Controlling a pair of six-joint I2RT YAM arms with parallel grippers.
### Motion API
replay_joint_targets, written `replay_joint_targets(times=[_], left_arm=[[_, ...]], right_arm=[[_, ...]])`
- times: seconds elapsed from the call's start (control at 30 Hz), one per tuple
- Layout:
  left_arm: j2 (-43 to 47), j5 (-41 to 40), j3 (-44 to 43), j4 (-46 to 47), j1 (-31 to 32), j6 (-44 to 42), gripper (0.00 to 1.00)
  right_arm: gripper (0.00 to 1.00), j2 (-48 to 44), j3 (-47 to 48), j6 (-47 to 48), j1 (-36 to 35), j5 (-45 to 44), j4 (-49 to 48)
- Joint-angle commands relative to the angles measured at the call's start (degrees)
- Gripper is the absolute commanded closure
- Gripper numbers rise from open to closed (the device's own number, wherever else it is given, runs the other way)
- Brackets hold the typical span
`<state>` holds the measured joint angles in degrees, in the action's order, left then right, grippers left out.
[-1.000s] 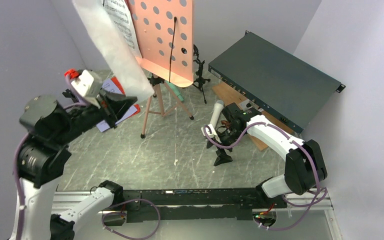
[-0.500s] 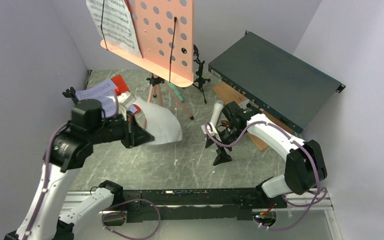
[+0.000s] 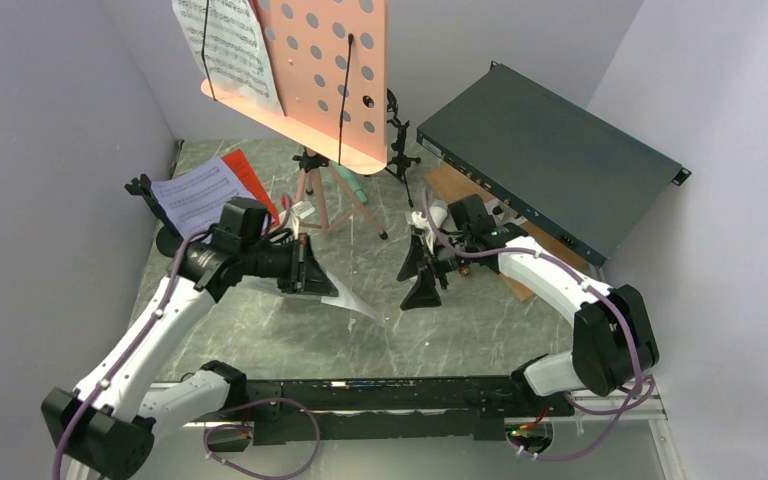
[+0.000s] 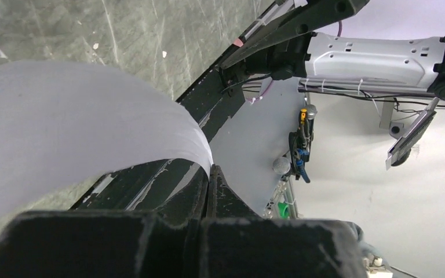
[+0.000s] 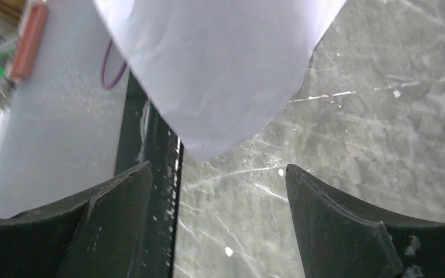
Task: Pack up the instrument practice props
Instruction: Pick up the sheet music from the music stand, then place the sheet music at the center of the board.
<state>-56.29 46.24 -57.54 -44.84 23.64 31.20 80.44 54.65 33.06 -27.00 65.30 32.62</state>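
Plainly, in the top view everything turns on the white page (image 3: 352,299). It is pinched at one edge by the left end effector (image 3: 307,272) and trails away toward the middle of the table (image 3: 290,335), with its free corner aimed at the right end effector (image 3: 418,275). The page's long axis runs roughly along the line between the two end effectors. The left one touches the page. The right one is near its free corner but apart from it, and a strip of bare table shows between them. Another white page (image 3: 228,45) sits on the pink stand (image 3: 345,85) at the back. The lavender page (image 3: 198,195) and red page (image 3: 247,170) lie well behind the left arm.

In the left wrist view, the left end effector (image 4: 207,184) is clamped tight, no gap between its fingers. The white page (image 4: 64,133) curls away from the grip in a broad arc over the table.

In the right wrist view, the right end effector (image 5: 218,168) stands wide with nothing between its fingers. The white page (image 5: 220,63) hangs ahead of it, and its lowest corner dips toward the gap, slightly nearer the left finger (image 5: 113,197). The page looks short of the opening, though depth is hard to judge here. If a handover is meant, I judge the right arm must go forward along the page's axis.
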Motion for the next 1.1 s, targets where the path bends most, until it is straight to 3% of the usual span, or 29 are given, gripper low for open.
replay_joint_targets(times=[0.0,0.2,0.33,0.73,1.07], left_arm=[[-5.07,-0.16,-0.18,7.79,4.17,4.23,1.0],[-13.35,-5.83,-1.27,9.74,5.8,10.16,1.0],[-14.99,-7.01,0.78,17.25,5.8,18.05,1.0],[-14.93,-13.81,7.71,28.25,7.48,43.5,1.0],[-12.75,-19.17,11.32,36.79,9.49,61.86,1.0]], right_arm=[[0.13,-1.39,-4.13,-30.67,0.56,3.08,-25.86],[0.07,-3.24,-2.21,-10.89,0.34,5.45,-12.79],[0.04,-6.64,-5.27,-8.69,-1.89,-1.28,-16.44],[0.04,-6.76,-6.04,-6.69,-11.07,-22.26,-21.39],[0.11,-6.91,-6.53,-8.68,-14.68,-35.51,-25.0]])
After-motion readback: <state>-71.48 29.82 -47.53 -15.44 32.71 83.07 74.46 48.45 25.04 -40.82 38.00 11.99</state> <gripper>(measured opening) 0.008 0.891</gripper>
